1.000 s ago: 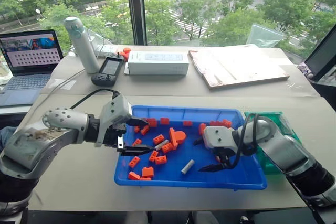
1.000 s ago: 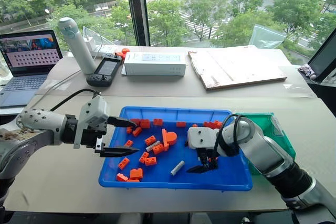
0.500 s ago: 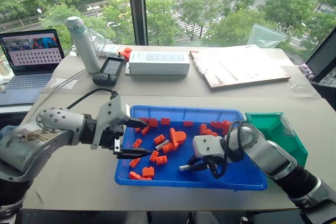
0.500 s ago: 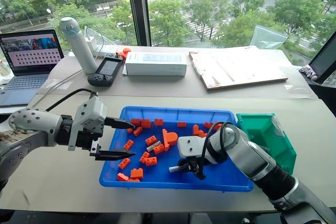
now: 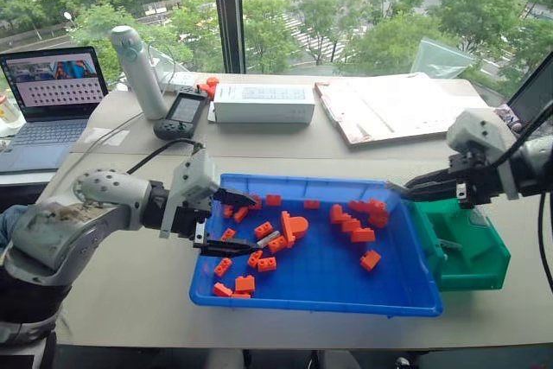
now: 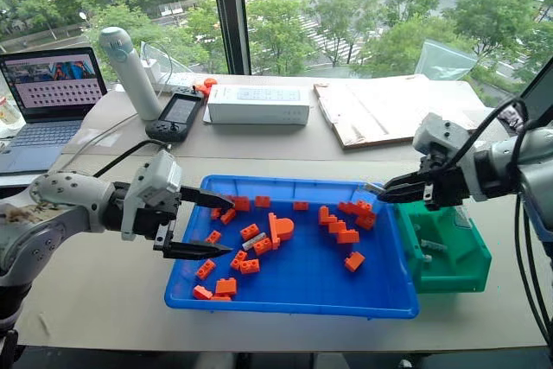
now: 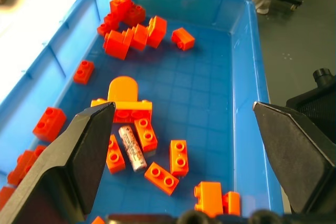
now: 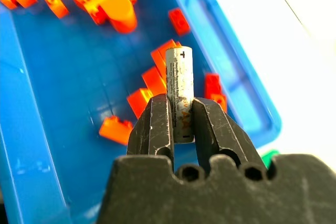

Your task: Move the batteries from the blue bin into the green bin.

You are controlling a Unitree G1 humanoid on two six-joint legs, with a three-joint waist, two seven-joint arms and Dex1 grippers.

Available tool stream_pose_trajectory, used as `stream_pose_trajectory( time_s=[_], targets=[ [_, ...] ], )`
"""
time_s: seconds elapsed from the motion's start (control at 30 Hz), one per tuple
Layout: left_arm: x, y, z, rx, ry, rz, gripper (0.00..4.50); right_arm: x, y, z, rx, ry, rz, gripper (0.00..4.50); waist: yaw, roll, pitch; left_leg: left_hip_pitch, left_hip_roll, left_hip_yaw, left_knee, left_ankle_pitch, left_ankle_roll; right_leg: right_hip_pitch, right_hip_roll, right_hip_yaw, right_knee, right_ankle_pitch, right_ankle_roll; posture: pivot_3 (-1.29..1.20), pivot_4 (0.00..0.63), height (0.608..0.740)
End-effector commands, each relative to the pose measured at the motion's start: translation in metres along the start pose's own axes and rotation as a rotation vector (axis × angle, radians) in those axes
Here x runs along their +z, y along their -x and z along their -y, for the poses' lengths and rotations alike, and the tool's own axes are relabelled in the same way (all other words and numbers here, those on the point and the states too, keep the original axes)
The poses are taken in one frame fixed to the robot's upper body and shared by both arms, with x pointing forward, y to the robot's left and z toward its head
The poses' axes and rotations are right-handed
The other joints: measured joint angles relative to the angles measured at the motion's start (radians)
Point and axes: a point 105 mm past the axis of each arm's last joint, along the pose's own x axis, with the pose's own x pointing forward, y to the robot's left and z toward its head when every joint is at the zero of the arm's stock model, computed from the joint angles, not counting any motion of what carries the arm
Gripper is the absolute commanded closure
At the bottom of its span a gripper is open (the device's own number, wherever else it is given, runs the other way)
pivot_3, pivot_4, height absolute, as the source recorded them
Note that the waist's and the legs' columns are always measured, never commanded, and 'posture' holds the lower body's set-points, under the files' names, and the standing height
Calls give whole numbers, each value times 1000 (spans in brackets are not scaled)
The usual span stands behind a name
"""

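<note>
The blue bin [image 5: 311, 304] sits at the table's front and holds scattered orange bricks [image 5: 350, 224]. One battery [image 5: 267, 238] lies among the bricks in its left half, also seen as the battery [image 7: 131, 148]. Above that spot, my left gripper [image 5: 235, 225] hovers open, with nothing between its fingers. My right gripper [image 5: 416, 185] is raised over the blue bin's right rim, beside the green bin [image 5: 471, 270]. It is shut on another battery [image 8: 179, 95], which sticks out past its fingertips. A grey cylinder [image 5: 449, 245] lies inside the green bin.
At the back of the table are a laptop [image 5: 52, 92], a white bottle [image 5: 138, 71], a black handheld device [image 5: 179, 114], a white box [image 5: 263, 103] and a flat board with papers [image 5: 389, 105]. A window lies beyond.
My right gripper shut on a battery on the blue bin's floor. It then lifted the battery up and right, to the bin's right rim by the green bin. The left gripper stayed about where it was.
</note>
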Motion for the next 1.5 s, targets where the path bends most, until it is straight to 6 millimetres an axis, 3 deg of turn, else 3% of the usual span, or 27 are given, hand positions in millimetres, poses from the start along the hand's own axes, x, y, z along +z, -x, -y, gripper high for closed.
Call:
stream_pose_trajectory(
  time_s=[0.03,0.13,0.17,0.3,0.4,0.5,0.6,0.77,0.87,0.97,1.23,1.27,1.3,1.5],
  targets=[
    [6,-1,-2,-13,-43,12,0,-14,23,10,-106,-17,-58,4244,-2,0,0,0,0,0,0,2,3,0,0,0,0,0,0,0,150,740],
    [6,-1,-3,-16,-45,10,0,-32,21,13,-137,-21,-134,4244,-11,0,0,0,1,1,0,3,4,-1,1,1,0,0,0,0,150,740],
    [5,-1,-3,-16,-45,9,0,-35,18,14,-143,-22,-143,3229,-12,0,0,1,1,1,0,3,4,-1,1,1,1,0,0,0,150,740],
    [-1,2,-5,0,-40,-26,0,-39,13,16,-148,9,-177,1951,-13,1,0,1,1,1,1,2,3,-1,0,1,1,0,0,0,150,740],
    [-5,10,-20,115,-54,-64,0,13,-2,16,-126,145,-32,958,-21,1,0,0,1,1,1,-1,-1,-1,0,2,0,0,0,0,150,740],
    [-11,18,-20,141,-56,-112,0,56,-30,1,-30,253,93,41,-34,2,1,1,2,0,1,-1,-1,-2,3,3,1,2,0,0,150,740],
    [-19,28,-16,163,-33,-167,0,79,-64,-26,116,302,179,41,-30,1,0,0,6,0,1,-1,-1,-2,7,2,0,1,-1,0,150,740],
    [-33,43,-1,168,22,-252,0,85,-120,-59,244,389,206,41,-9,1,1,-2,7,1,0,0,0,-4,7,2,1,0,-3,0,150,740],
    [-36,47,5,175,42,-265,0,92,-142,-76,301,402,243,41,-5,1,1,-2,8,2,1,0,0,-4,8,1,1,0,-3,0,150,740],
    [-36,47,8,184,49,-264,0,86,-162,-79,314,444,216,41,-4,1,1,-1,10,3,2,-4,-7,-6,8,0,2,0,-4,0,150,740],
    [-34,47,10,201,53,-258,0,74,-192,-73,321,478,167,41,-7,0,1,0,12,6,2,-3,-8,-9,9,0,2,2,-5,0,150,740],
    [-34,46,11,202,52,-257,0,73,-194,-73,322,479,165,543,-8,0,1,-1,13,6,2,-3,-8,-9,9,0,2,1,-5,0,150,740],
    [-34,46,12,202,52,-256,0,73,-195,-72,323,480,164,671,-8,0,1,-1,13,7,2,-3,-8,-9,9,0,3,1,-5,0,150,740],
    [-33,44,14,200,54,-252,0,71,-188,-64,301,485,155,2697,-7,0,1,-1,13,7,1,-3,-8,-9,9,1,5,1,-5,0,150,740]
  ],
)
